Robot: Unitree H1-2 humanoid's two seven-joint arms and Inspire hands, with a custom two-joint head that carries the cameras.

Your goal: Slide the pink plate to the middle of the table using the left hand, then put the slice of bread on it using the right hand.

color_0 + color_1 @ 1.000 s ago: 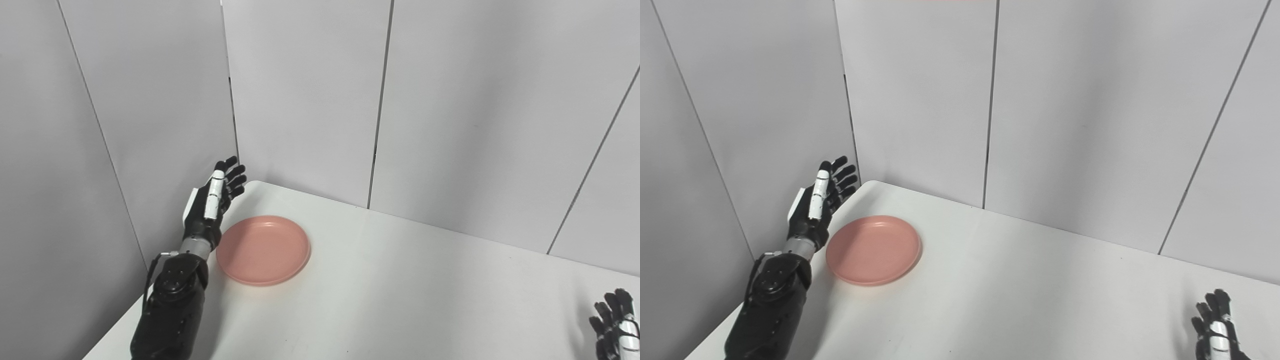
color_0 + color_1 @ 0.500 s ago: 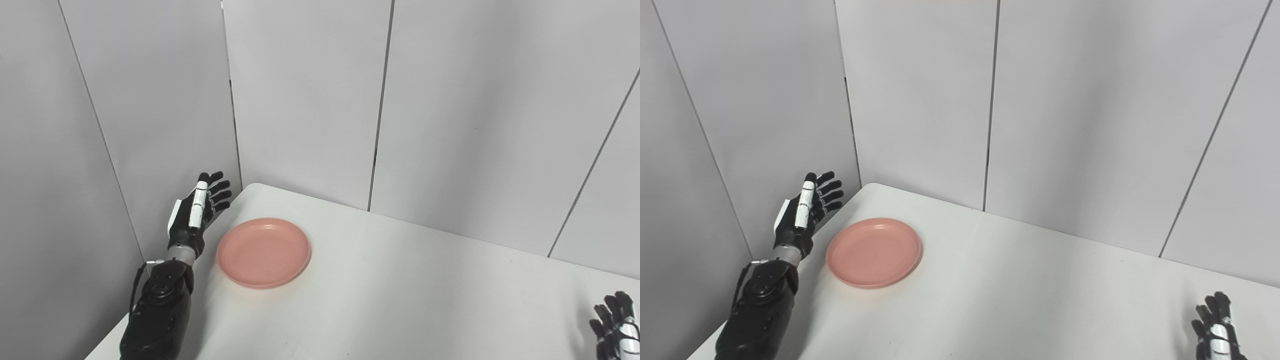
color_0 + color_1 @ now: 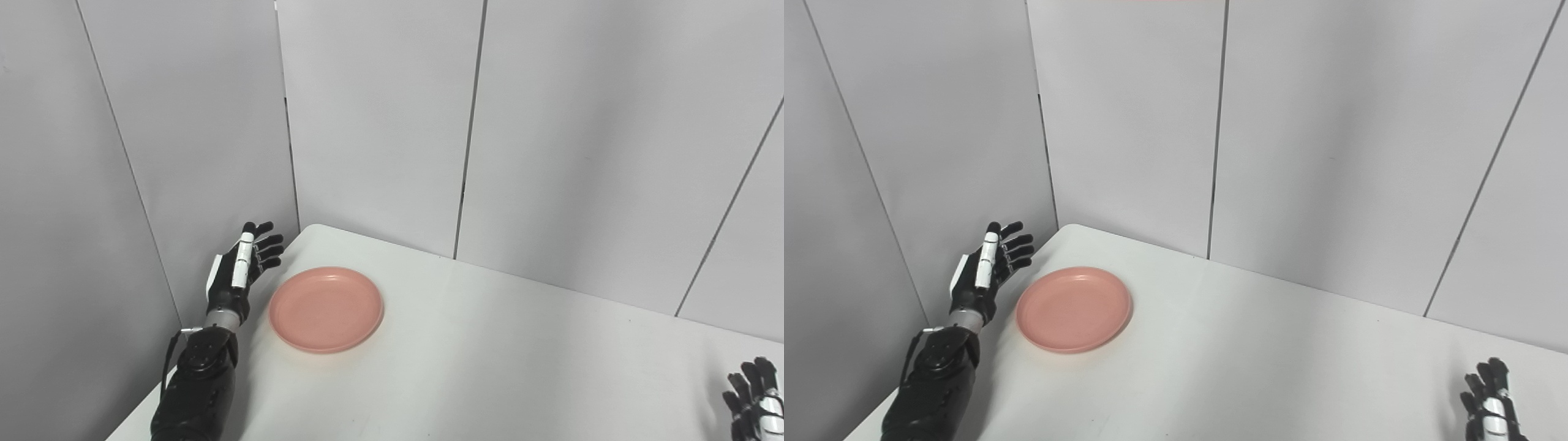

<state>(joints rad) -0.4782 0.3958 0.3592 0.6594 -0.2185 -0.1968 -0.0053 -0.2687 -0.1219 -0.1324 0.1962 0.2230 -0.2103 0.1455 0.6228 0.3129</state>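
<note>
Over by the wall, the left hand hovers spread beside the pink plate. Right hand waits low on the bench, fingers apart

You're looking at a plain white table with a rounded far-left corner, tucked right up against grey wall panels that are closing it in on the back and left. The only thing lying on it is the pink plate, and it's sitting flat and right side up near that far-left corner, nothing in it, well off from the middle of the table.
</note>
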